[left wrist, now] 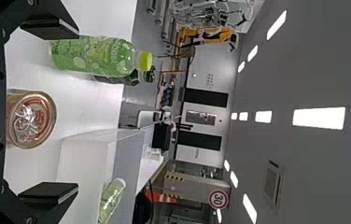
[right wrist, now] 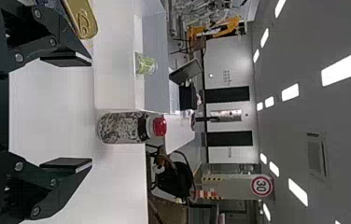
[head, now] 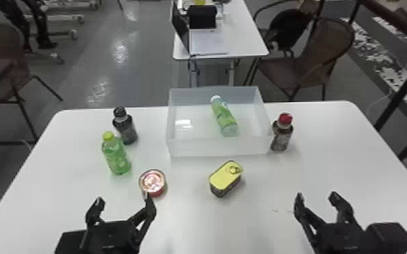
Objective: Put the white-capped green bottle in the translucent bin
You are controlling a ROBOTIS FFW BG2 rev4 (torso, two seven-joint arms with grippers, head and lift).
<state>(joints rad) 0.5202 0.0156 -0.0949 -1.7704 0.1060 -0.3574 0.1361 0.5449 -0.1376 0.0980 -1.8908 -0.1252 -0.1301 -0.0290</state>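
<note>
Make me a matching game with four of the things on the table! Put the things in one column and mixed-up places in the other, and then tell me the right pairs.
Things
1. White-capped green bottle
2. Red-capped dark brown bottle
3. Yellow-topped oblong metal tin
4. Lime-capped green bottle

Places
A. On the table, in front of the translucent bin
B. Upright to the left of the bin, near a black-capped dark bottle
C. Lying inside the bin
D. Upright, just to the right of the bin

Right pairs
1-C
2-D
3-A
4-B
</note>
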